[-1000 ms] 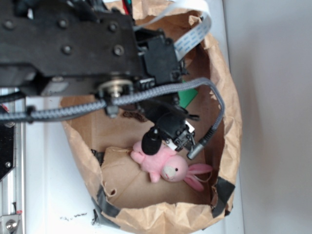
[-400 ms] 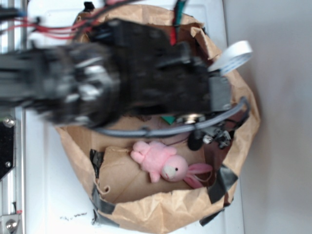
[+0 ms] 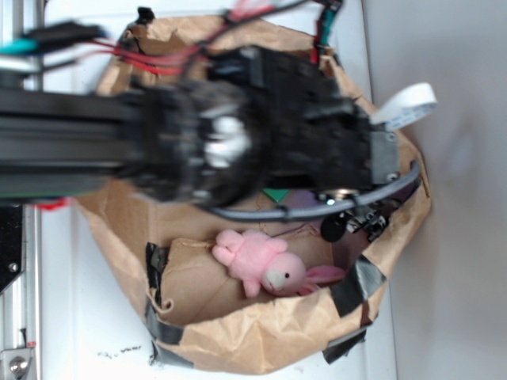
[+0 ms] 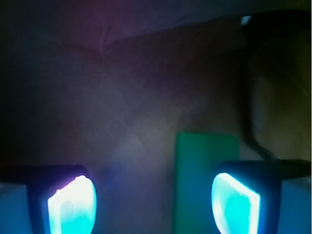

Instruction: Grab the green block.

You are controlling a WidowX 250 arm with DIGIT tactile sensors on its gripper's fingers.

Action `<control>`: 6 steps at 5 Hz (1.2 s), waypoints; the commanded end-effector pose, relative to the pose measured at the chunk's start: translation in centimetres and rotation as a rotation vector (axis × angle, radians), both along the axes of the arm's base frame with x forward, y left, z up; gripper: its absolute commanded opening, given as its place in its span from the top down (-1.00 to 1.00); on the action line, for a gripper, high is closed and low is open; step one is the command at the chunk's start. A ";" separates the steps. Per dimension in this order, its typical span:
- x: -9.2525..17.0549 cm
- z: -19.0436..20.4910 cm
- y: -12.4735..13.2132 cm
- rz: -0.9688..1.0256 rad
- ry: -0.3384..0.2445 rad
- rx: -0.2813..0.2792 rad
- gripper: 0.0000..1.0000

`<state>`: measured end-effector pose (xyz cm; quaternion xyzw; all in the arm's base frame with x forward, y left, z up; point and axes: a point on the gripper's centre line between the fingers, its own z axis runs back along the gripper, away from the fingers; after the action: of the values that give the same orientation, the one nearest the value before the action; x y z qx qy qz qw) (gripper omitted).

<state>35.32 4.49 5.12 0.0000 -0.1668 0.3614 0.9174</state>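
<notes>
The green block [image 4: 204, 180] shows in the wrist view as a flat green slab lying on the dark paper floor, between my glowing fingers and nearer the right one. My gripper [image 4: 153, 204] is open, its pads wide apart with nothing pinched. In the exterior view only a small green corner of the block [image 3: 276, 195] peeks out under the blurred black arm [image 3: 261, 142]. The gripper itself is hidden there, down inside the brown paper bag [image 3: 238, 336].
A pink plush bunny [image 3: 265, 265] lies on the bag's floor near the front. The bag's crumpled walls, patched with black tape [image 3: 348, 291], surround the arm closely. A grey cable [image 3: 348, 202] and a white ribbon cable [image 3: 405, 107] hang at the right.
The arm has swung to the right, away from the bunny, and now covers most of the bag's back half. The bag's right wall is pushed outward.
</notes>
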 end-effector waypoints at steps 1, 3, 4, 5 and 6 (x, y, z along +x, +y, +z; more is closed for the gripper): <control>0.2 1.6 1.9 0.003 -0.012 0.055 -1.00; -1.2 1.0 2.8 0.005 0.032 0.008 -1.00; -2.5 1.1 2.7 0.050 0.030 -0.085 -1.00; -3.1 1.7 2.7 0.056 0.003 -0.166 -1.00; -3.1 1.5 2.9 0.055 0.010 -0.156 -1.00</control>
<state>31.95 5.88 4.48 -0.0614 -0.1008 0.3948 0.9111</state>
